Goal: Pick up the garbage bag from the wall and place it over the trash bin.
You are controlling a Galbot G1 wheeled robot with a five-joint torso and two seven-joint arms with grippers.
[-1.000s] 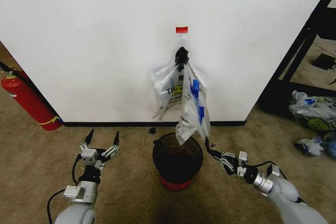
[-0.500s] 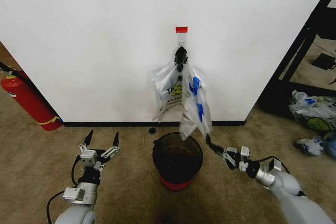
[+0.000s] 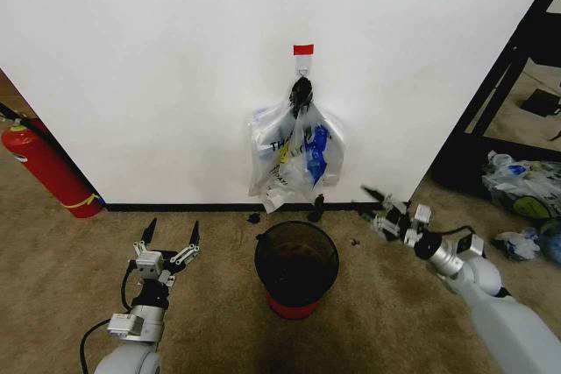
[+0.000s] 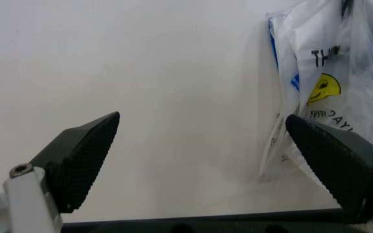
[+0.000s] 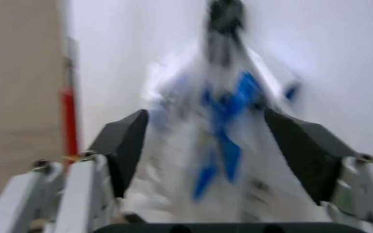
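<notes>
Released since the earlier frame, the garbage bag is hung back against the wall above the trash bin. Right gripper is held wide, apparently empty; left gripper is parked, spread.

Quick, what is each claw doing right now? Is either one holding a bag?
Left claw: open, holding nothing, low beside the trash bin.
Right claw: open, holding nothing, pointed at the bags hanging on the wall.

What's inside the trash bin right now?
The trash bin looks dark inside, with no bag over its rim. Its bottom is in shadow, so small contents cannot be ruled out. The garbage bag hangs on the wall.
</notes>
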